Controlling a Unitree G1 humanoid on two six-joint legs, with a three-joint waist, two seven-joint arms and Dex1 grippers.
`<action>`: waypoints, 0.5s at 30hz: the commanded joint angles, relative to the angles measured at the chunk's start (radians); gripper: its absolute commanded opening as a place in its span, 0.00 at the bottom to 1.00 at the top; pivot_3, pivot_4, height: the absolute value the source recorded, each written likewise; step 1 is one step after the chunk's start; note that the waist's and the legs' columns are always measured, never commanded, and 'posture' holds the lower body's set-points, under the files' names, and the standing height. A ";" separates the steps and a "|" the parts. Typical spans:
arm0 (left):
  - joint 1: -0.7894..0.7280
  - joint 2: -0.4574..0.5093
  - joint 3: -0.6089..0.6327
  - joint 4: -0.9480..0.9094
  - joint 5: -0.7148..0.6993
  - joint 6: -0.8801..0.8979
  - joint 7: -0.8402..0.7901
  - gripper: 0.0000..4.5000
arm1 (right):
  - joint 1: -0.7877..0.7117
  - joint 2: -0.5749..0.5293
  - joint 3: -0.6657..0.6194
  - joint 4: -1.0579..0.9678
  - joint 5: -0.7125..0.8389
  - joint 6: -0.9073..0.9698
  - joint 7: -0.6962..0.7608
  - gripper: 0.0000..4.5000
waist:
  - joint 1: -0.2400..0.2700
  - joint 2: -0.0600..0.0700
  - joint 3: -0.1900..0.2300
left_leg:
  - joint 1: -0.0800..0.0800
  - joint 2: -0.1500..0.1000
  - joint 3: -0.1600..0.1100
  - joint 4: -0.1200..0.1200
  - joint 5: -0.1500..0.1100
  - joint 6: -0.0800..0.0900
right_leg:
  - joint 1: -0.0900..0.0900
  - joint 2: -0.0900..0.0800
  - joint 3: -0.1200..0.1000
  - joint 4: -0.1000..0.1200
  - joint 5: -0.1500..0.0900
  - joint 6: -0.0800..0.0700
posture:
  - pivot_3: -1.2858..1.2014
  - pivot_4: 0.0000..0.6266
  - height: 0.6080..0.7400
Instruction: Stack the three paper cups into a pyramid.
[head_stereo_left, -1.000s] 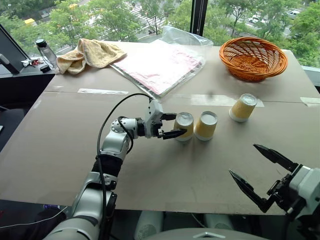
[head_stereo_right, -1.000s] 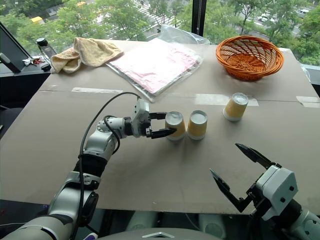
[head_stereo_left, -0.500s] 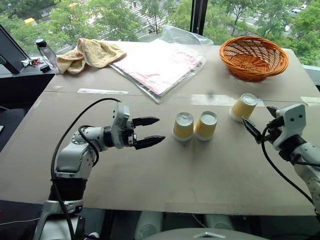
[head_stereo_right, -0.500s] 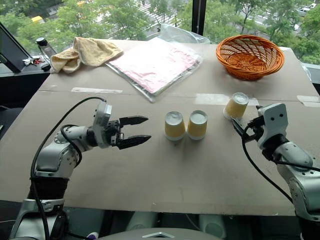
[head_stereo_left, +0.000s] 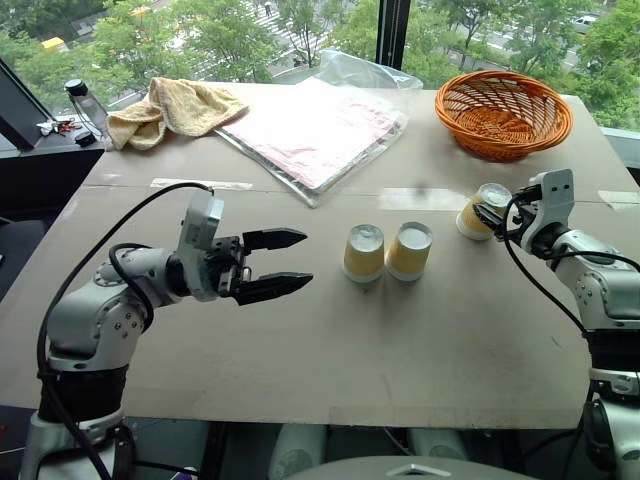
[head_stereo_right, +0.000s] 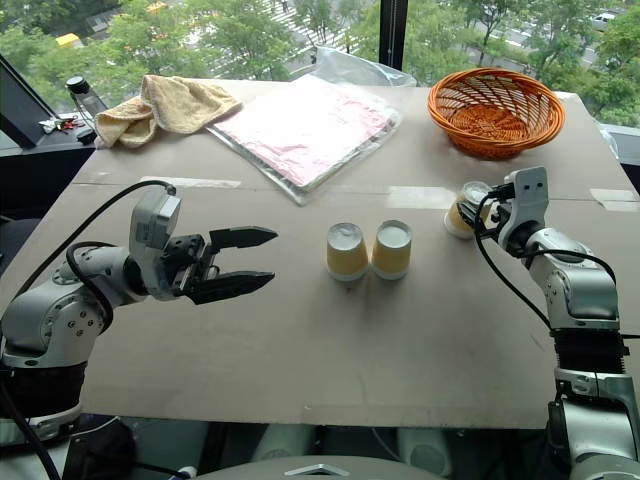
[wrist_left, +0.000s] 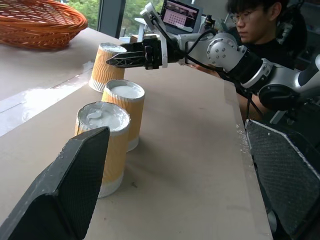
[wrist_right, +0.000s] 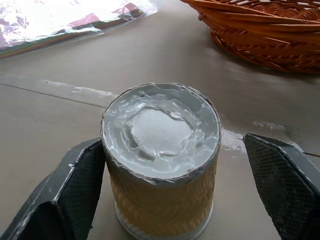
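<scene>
Two paper cups (head_stereo_left: 363, 252) (head_stereo_left: 409, 250) stand upside down and side by side at the table's middle. The third cup (head_stereo_left: 493, 197) stands upside down to their right, nearer the basket. My right gripper (head_stereo_left: 490, 218) reaches level around this third cup (wrist_right: 160, 125). One finger (wrist_right: 85, 180) touches its ribbed side and the other finger (wrist_right: 280, 185) stands a small gap away. My left gripper (head_stereo_left: 300, 260) is open and empty, pointing at the pair from a short way to their left.
An orange wicker basket (head_stereo_left: 503, 113) sits at the back right, just beyond the third cup. A pink sheet in clear plastic (head_stereo_left: 315, 130) and a yellow towel (head_stereo_left: 175, 108) lie at the back. A person (wrist_left: 255, 25) sits beyond the table's right side.
My right gripper came forward from the near edge to the third cup, and its fingers narrowed around it. My left gripper drew back to the left, away from the left cup, staying open.
</scene>
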 joint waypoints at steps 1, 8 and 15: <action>-0.022 0.011 0.024 -0.011 -0.015 -0.008 0.012 1.00 | -0.013 -0.014 -0.012 -0.023 -0.008 -0.045 0.053 0.49 | 0.002 0.000 0.000 | 0.000 0.000 0.000 0.000 0.000 0.000 | 0.000 0.000 0.000 0.000 0.000 0.000 | 0.52 0.24 1.00; -0.032 0.019 0.009 0.128 0.051 -0.135 -0.109 1.00 | 0.049 -0.085 -0.041 -0.345 0.194 0.045 0.272 0.42 | 0.001 0.003 0.002 | 0.000 0.000 0.000 -0.001 0.000 0.000 | -0.001 0.000 0.000 0.000 0.000 0.000 | 0.52 0.24 1.00; -0.055 0.068 -0.007 0.198 0.030 -0.089 -0.220 1.00 | -0.061 -0.143 0.084 -0.571 0.317 0.243 0.310 0.42 | -0.013 0.002 0.002 | 0.000 0.000 0.000 -0.001 0.000 0.000 | -0.001 0.000 0.000 0.000 0.000 0.000 | 0.52 0.24 1.00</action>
